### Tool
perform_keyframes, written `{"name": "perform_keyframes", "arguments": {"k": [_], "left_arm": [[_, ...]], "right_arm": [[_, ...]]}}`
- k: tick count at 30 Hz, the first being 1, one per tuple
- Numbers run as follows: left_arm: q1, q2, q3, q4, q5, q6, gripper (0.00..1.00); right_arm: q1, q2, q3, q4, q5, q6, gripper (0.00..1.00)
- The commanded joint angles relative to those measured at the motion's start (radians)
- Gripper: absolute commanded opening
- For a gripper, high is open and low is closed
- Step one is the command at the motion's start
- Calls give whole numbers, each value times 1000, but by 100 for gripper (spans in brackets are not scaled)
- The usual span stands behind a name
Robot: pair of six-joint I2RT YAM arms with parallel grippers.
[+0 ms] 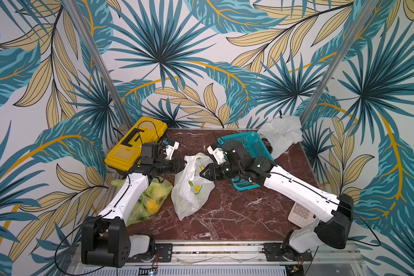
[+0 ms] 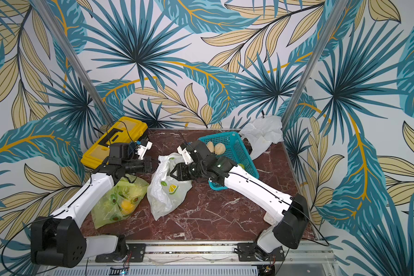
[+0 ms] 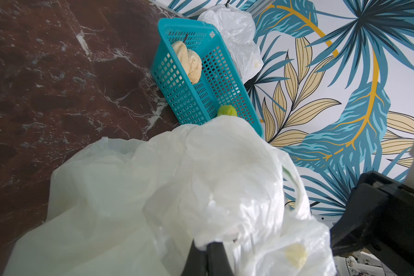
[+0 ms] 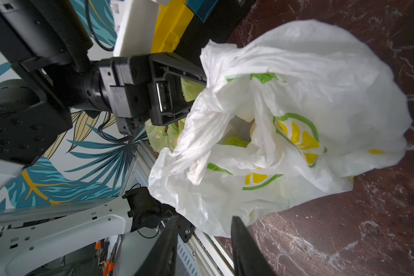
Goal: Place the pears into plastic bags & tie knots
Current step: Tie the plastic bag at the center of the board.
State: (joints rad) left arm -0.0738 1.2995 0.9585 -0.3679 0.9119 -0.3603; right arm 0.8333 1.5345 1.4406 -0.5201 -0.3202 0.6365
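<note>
Left claw (image 1: 183, 163): clenched on the mouth rim of the lemon-print bag (image 1: 191, 188), holding that rim raised at the middle of the surface (image 1: 237, 215).
Right claw (image 4: 204, 215): released, jaws apart; the bag's film reaches between them unpinched.
Bag contents: a bagged pear (image 4: 234, 142), green, shows through the gaping mouth; no knot.
Bag axis: the long axis runs far to near, with the mouth toward the far edge and the bottom corner toward the near edge.
Teal basket (image 2: 220, 135): toward the right edge; two cream pears (image 2: 219, 149) and a lone green pear (image 3: 227, 111) are left inside.
Lime-green bag (image 1: 148, 200): near left corner, fruit inside; knot unclear.
Plain white bag (image 1: 280, 136): far right corner, crumpled, seemingly unused.
Progress: judged about midway; more loading and tying remain.
</note>
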Motion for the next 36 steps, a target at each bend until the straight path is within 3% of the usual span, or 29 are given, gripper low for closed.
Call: {"name": "perform_keyframes", "arguments": {"k": [1, 10, 12, 15, 20, 23, 26, 28, 36], "left_arm": [[1, -29, -13, 18, -7, -9, 0], [-9, -52, -23, 19, -18, -17, 0], [-8, -63, -24, 19, -18, -20, 0], [-8, -85, -23, 19, -31, -40, 0], [1, -108, 9, -83, 36, -18, 0], [38, -123, 37, -123, 136, -33, 0], [60, -139, 40, -120, 193, -43, 0], [76, -144, 35, -115, 191, -40, 0], [114, -137, 11, -114, 134, 0, 0]], "right_arm": [[15, 53, -30, 74, -2, 66, 38], [29, 163, 7, 277, -74, 210, 46], [29, 184, 14, 279, -79, 223, 42], [27, 196, 3, 261, -64, 220, 28], [-22, 89, -36, 102, -36, 41, 7], [-90, 42, -27, -76, 21, -113, 4], [-107, 51, -7, -231, 180, -217, 4], [-109, 70, 2, -256, 231, -234, 3], [-168, 89, -50, -185, 217, -189, 0]]}}
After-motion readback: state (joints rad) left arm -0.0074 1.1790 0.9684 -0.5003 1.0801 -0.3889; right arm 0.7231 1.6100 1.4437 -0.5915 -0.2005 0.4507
